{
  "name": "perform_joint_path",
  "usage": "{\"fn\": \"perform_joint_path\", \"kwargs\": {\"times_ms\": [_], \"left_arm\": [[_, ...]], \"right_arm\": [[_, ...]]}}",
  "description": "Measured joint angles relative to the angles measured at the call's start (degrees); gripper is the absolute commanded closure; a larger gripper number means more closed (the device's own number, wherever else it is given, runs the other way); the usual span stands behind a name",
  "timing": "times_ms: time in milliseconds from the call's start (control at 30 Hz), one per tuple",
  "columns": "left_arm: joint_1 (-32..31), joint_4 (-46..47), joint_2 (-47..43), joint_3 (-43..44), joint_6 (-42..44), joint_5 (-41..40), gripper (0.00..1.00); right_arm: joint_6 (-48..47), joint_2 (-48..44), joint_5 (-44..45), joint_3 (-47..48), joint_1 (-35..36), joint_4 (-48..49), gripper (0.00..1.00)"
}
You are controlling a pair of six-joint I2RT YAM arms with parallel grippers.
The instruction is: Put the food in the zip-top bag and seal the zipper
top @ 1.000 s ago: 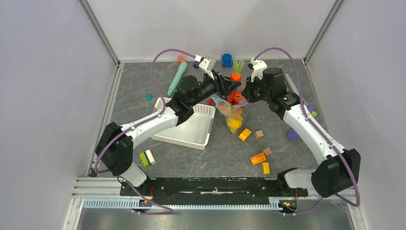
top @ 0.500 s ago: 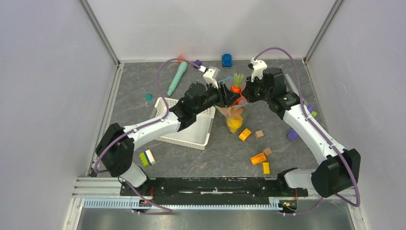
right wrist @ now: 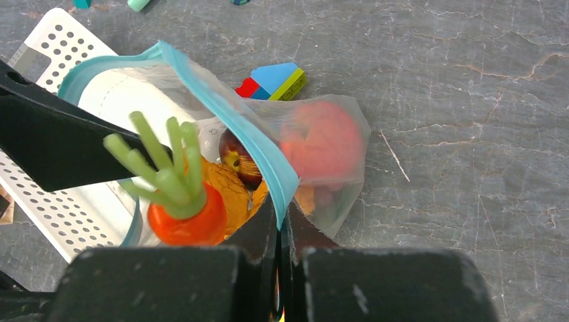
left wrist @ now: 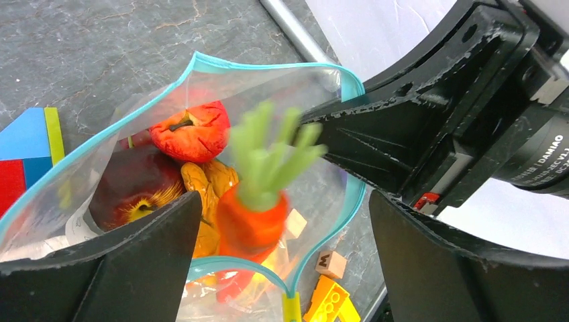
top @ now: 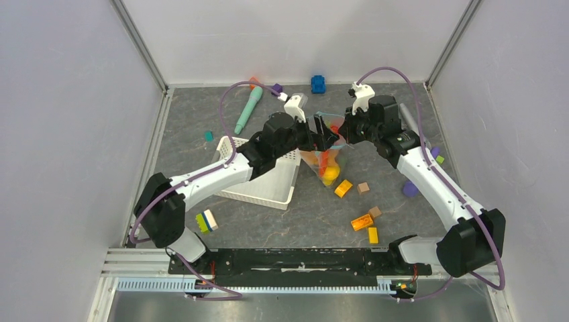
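Your left pincer (left wrist: pixel 283 201) hung outstretched over the zip-top bag (left wrist: pixel 268 84), jaws wide apart, one carrot (left wrist: pixel 251 225) loose between them; your right pincer (right wrist: pixel 280 213), reaching from opposite, clamped the zipper (right wrist: pixel 221 107).

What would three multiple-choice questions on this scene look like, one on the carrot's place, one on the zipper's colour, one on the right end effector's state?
1. Where is the carrot?
A. in the white basket
B. in the open mouth of the zip-top bag
C. flat on the table

2. What colour is the zipper?
A. red
B. black
C. light blue

3. How is the right end effector?
A. shut on the bag's rim
B. wide open
C. out of view

Answers: 1 B, its orange body sits inside the rim; 2 C, a light-blue strip edges the mouth; 3 A, it pinches that strip.
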Motion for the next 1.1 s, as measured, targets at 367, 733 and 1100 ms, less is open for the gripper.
{"fn": "perform_joint_path", "kwargs": {"times_ms": [367,733,1100], "left_arm": [[-0.1,-4.9,-3.0,3.7,2.8,5.2,0.0],[-0.2,-16.0,-16.1,3.5,9.7,-14.5,0.0],[5.8,-24.3,-2.1,8.6,6.1,-15.8,0.06]], "right_arm": [[0.0,-0.2,0.0,0.0,0.0,0.0,1.0],[0.0,-0.5,0.0,-0.1,0.0,0.0,0.99],[0.0,-0.6,0.0,-0.2,0.0,0.0,1.0]]}}
